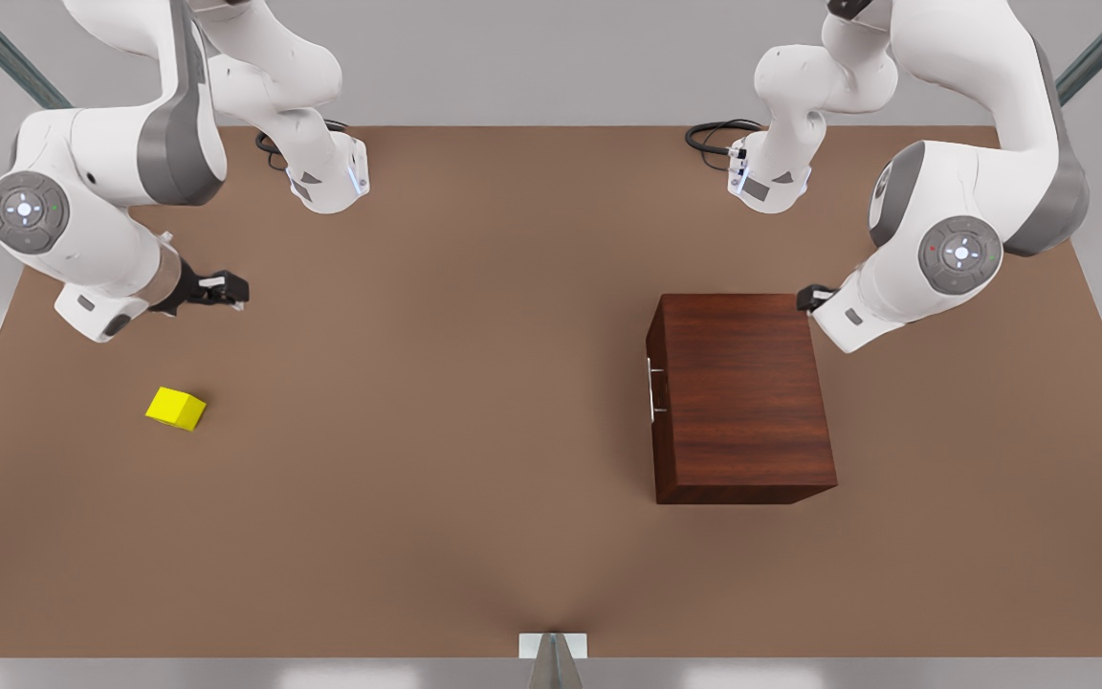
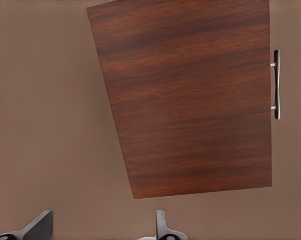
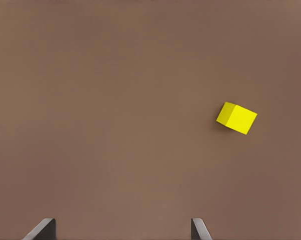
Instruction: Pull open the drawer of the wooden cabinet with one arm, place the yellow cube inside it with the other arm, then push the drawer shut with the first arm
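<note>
No step of the task is yet begun: the drawer (image 1: 653, 388) sits flush in the wooden cabinet (image 1: 742, 397), and the yellow cube (image 1: 176, 409) lies untouched on the worktop (image 1: 474, 383).

The left pincer (image 1: 807, 298) hangs above the cabinet's far corner, on the side turned away from the handle (image 1: 651, 389). Its fingers (image 2: 163, 227) stand wide apart and hold nothing. In the front view it is mostly hidden behind the arm, so its exact height over the cabinet top cannot be judged.

The right pincer (image 1: 231, 287) hovers nearer the worktop's far edge than the cube, well apart from it, fingers (image 3: 198, 229) spread wide and empty.

The cabinet stands toward the worktop's edge at the front view's right; the cube lies toward the opposite edge.

Judgement: the opening step is in hand. The next move calls for the left pincer to cross over the cabinet, descend at the front panel and close on the handle. The right arm meanwhile moves down to the cube.
</note>
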You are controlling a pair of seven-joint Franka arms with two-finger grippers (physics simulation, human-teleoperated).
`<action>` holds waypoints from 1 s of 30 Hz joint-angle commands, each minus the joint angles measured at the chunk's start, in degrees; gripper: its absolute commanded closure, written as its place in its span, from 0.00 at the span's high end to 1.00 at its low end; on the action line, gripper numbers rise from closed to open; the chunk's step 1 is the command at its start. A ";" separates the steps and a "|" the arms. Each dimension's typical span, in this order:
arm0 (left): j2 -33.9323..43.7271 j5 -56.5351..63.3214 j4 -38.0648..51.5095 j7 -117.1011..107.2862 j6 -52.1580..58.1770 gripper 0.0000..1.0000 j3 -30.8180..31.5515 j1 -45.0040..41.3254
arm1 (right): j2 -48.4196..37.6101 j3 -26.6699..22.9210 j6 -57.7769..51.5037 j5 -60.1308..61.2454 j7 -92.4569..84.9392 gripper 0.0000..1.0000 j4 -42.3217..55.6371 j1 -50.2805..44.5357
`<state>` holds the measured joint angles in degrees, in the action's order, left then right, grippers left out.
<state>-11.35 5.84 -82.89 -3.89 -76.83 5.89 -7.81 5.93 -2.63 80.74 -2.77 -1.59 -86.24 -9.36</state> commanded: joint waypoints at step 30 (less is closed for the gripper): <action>-34.79 15.34 17.76 -67.65 -14.75 1.00 0.62 -27.87 | 27.03 -1.15 27.35 -1.19 -6.93 1.00 0.47 22.72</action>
<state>-46.09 21.04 -65.17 -47.20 -91.24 6.55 -35.73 33.19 -3.79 103.27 -4.56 -6.18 -84.86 12.98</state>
